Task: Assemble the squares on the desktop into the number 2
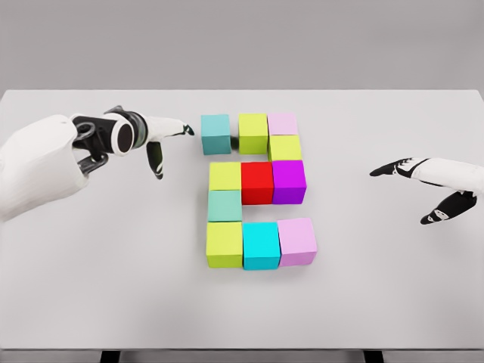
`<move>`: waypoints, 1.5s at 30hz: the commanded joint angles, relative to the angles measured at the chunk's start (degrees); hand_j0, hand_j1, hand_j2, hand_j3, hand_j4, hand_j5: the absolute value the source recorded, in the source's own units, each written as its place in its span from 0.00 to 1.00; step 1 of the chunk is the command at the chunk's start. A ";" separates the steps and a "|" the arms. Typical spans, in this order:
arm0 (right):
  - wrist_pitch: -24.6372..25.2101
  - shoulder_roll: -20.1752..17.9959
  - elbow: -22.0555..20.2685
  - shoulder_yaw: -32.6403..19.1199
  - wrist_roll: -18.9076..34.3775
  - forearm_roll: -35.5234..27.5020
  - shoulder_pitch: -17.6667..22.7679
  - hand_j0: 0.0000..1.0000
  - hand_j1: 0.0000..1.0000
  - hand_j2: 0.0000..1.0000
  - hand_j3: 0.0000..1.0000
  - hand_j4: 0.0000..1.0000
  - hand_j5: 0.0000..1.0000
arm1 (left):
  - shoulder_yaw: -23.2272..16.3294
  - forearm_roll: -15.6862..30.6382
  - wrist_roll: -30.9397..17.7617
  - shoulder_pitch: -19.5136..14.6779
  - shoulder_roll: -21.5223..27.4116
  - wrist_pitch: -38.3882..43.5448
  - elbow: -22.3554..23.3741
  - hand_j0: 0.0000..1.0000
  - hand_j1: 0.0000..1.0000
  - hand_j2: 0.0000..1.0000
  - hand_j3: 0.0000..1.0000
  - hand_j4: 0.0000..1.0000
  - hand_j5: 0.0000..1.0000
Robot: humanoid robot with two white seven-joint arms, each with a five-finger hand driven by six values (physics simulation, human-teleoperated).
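Wall: plain grey, blank, behind your desk.
Desk point(91, 302): pale grey top, spans your view.
Light: soft, even, faint shadows.
Below front edge: dark supports.

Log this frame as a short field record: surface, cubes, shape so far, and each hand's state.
surface: white table
cubes: eleven, in a 2 pattern
top row: teal cube, set slightly apart, then lime cube, pink cube
middle row: red cube at centre
bottom row: cyan cube at centre
left hand: open, fingertips close to the teal cube, holding nothing
right hand: open, away from the cubes on the right
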 commanded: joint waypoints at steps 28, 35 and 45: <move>0.15 0.00 -0.81 -0.11 -0.02 -0.49 -0.09 1.00 1.00 1.00 1.00 1.00 1.00 | -0.68 -1.03 0.01 0.00 -4.07 -0.14 4.17 1.00 1.00 1.00 1.00 1.00 1.00; 0.15 0.00 -0.81 -0.11 -0.02 -0.49 -0.09 1.00 1.00 1.00 1.00 1.00 1.00 | -0.60 -1.03 0.01 0.00 -4.25 -0.14 4.17 1.00 1.00 1.00 1.00 1.00 1.00; 0.15 0.18 -0.81 -0.03 -0.02 -0.49 -0.09 1.00 1.00 1.00 1.00 1.00 1.00 | -0.60 -1.03 0.01 0.00 -4.60 -0.14 4.17 1.00 1.00 1.00 1.00 1.00 1.00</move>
